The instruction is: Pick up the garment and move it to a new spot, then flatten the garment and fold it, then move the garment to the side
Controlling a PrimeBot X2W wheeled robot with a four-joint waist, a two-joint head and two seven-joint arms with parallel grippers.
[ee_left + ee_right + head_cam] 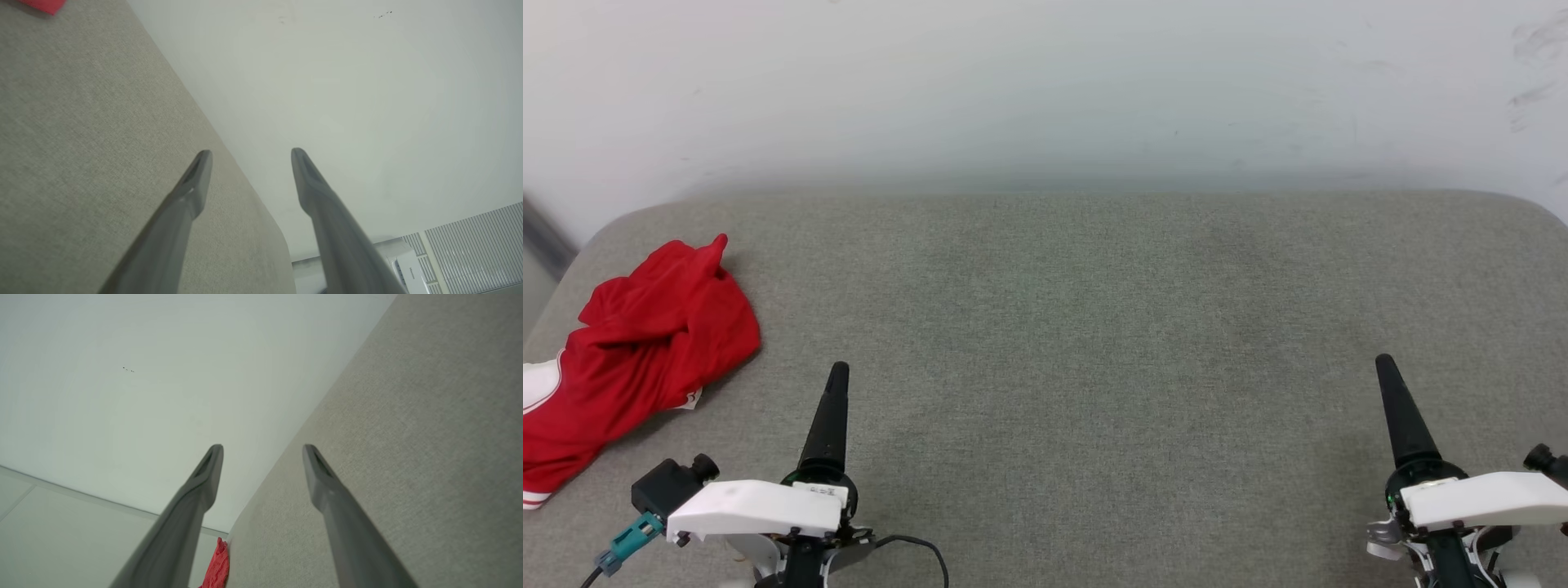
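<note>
Crumpled red garment (637, 343) at far left of grey surface (1094, 327), well apart from left gripper (251, 152) and right gripper (262, 447), both spread wide, empty.

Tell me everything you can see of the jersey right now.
The jersey is soft red fabric, crumpled in a loose heap with deep folds. A white sleeve patch and red-and-white striped trim show at its left. It lies at the far left of the grey upholstered surface, cut off by the head view's edge. The open left claw is clear of it.
</note>
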